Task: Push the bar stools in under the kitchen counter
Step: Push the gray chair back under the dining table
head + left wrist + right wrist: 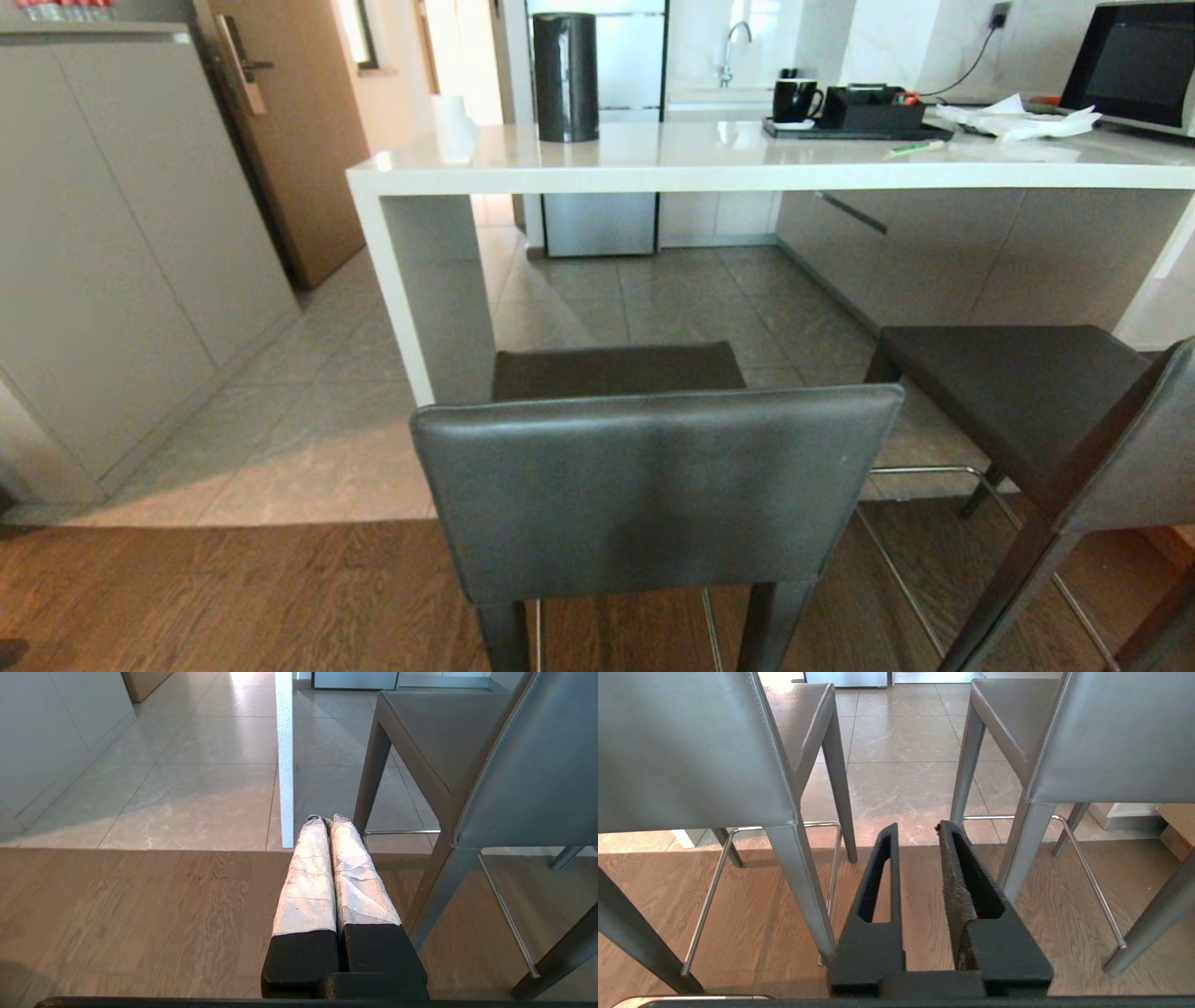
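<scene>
Two dark grey bar stools stand pulled out from the white kitchen counter [747,173]. The nearer stool [653,485] is straight ahead with its backrest toward me; the other stool [1046,411] stands to its right, turned at an angle. Neither arm shows in the head view. My left gripper [328,820], its fingers wrapped in white tape, is shut and empty, low over the wood floor, left of the stool [504,765] and short of the counter's white side leg [285,765]. My right gripper [916,828] is open and empty, pointing at the gap between the left stool [691,751] and the right stool [1111,737].
On the counter stand a black cylinder [566,77], a tray with a black mug [795,99], crumpled paper [1018,119] and a microwave [1144,65]. Grey cabinets [121,261] and a wooden door [299,131] line the left. Tile floor lies under the counter, wood floor under the stools.
</scene>
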You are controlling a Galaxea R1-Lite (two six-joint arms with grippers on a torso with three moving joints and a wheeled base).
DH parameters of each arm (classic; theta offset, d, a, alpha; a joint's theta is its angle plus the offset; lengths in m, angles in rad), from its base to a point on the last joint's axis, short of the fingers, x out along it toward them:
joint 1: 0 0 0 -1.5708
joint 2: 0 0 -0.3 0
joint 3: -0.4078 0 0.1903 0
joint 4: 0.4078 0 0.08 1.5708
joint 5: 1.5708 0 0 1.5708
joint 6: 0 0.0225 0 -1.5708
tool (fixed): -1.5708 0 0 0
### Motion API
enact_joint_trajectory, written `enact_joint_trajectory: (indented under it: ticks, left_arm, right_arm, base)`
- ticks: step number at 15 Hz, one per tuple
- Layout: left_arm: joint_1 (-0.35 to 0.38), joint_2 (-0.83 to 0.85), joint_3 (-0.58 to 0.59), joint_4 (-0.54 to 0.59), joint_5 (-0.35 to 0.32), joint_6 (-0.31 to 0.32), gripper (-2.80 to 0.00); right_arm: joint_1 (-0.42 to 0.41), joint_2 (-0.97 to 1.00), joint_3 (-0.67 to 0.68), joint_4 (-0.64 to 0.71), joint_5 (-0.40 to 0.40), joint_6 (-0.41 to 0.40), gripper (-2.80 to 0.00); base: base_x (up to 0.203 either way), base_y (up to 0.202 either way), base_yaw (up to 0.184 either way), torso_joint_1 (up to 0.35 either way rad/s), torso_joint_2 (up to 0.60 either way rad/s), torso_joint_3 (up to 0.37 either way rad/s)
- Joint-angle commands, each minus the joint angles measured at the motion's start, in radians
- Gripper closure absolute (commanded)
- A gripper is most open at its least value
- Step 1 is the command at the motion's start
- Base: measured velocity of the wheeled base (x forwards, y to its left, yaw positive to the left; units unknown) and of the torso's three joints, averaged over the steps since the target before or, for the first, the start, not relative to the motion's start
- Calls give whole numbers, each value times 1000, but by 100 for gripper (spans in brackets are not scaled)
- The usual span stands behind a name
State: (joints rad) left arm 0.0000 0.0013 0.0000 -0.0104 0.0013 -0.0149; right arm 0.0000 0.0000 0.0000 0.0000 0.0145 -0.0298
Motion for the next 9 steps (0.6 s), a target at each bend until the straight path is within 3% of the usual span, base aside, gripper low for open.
enact_joint_trajectory:
  ticks: [1,9]
  left_arm:
    - [-2,2,3,0,0,0,0]
    - [-2,2,3,-2,-1,-4,0]
  right_arm:
    - [0,2,0,-1,1,-1,0]
    - [0,2,0,0,-1,1,0]
  base:
    - [0,0,0,0,0,0]
    - [0,0,0,0,0,0]
